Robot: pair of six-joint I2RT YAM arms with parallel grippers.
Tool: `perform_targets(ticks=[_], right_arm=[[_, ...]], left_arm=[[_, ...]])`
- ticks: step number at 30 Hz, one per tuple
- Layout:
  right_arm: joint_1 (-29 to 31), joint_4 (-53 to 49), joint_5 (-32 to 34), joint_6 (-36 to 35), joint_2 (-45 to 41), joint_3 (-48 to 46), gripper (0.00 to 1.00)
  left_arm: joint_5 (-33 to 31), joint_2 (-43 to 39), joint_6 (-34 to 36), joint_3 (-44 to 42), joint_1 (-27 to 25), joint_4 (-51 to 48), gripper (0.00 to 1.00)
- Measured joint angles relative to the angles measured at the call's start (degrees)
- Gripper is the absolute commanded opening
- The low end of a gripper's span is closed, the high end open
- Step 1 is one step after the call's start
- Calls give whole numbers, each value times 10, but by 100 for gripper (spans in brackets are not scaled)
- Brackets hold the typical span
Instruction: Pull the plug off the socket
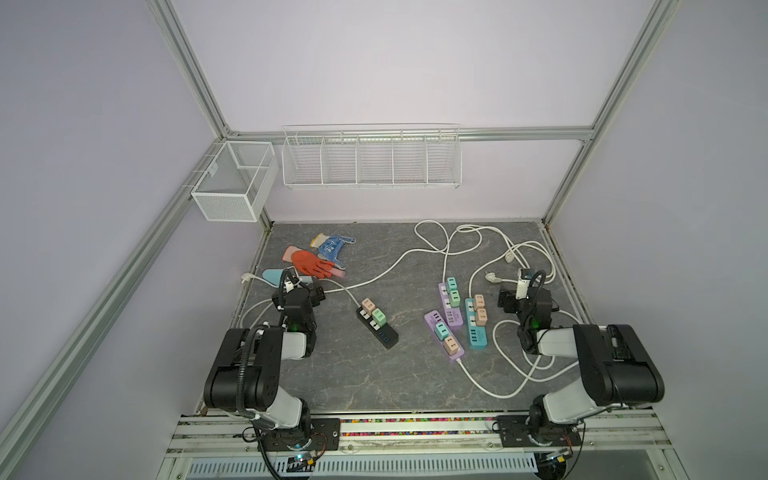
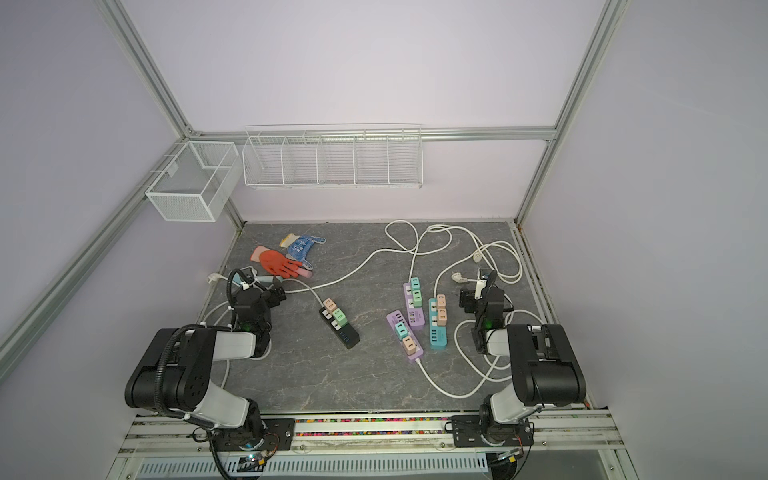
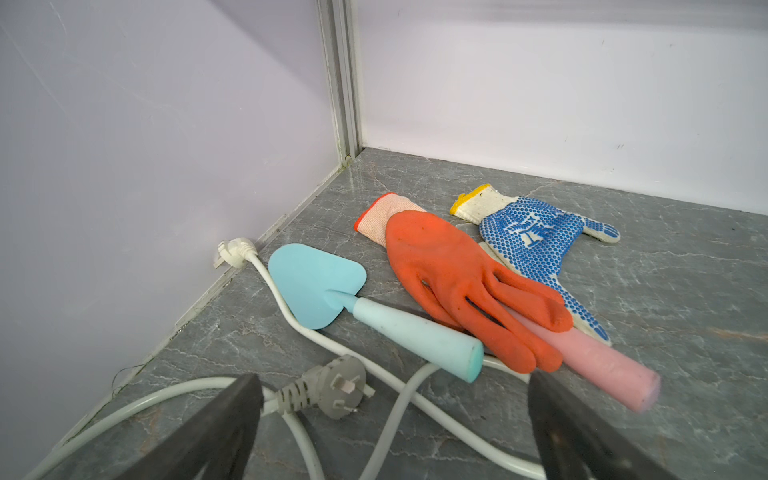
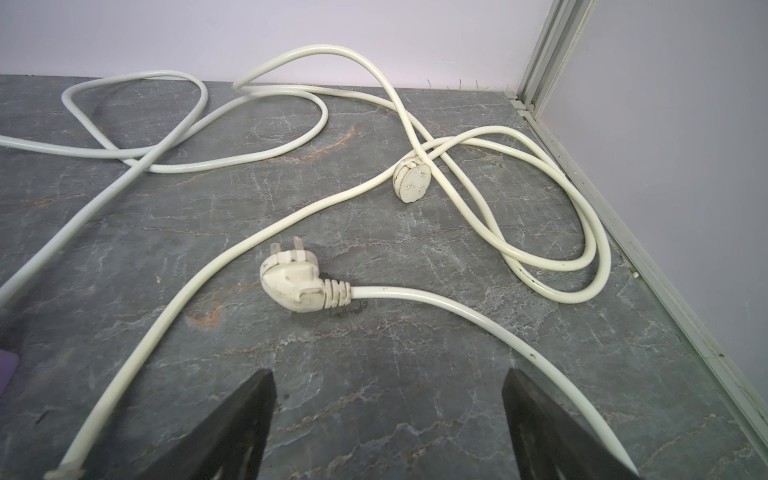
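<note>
No pull has begun, as I read it: both arms hang over the outer sides of the table [image 1: 353, 374], well apart from the sockets. The left jaws stand wide open and hold nothing, over a grey cord plug [image 3: 332, 386] near the trowel [image 3: 316, 282]. The right jaws are also spread wide and empty, facing a white cord plug [image 4: 291, 282]. The task's things sit mid-table: four strips, namely a black strip [image 1: 384, 334], a far purple strip [image 1: 457, 318], a near purple strip [image 1: 434, 319] and a blue strip [image 1: 477, 336]. Each carries two cube plugs, eight in all, every one seated: peach [image 1: 368, 306] and green [image 1: 379, 317] on black, teal [image 1: 451, 284] and green [image 1: 454, 296] on far purple, teal [image 1: 441, 330] and peach [image 1: 451, 344] on near purple, two peach [image 1: 478, 301] [image 1: 481, 316] on blue. The next move likely calls for swinging one arm in over a strip, closing on a cube's sides and pulling straight up, while the other arm pins the strip so it does not lift. Elsewhere lie four loose cord plugs, two gloves and the cords.
</note>
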Motion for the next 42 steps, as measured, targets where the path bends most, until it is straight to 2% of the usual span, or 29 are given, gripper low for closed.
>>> perform_targets(ticks=[20,26,34,42], right_arm=[[0,0,-6,-1,0,0,88],[1,-16,-8,-2,-33,0,88],[5,-101,4,10,-119,9,88],[1,-246,14,69,-203,58,89]], left_arm=[[0,0,0,0,0,-1,100],[10,-27,1,0,0,-17,100],[11,-150,-5,-4,0,-95,100],[2,-342,-64,5,-1,-276,100]])
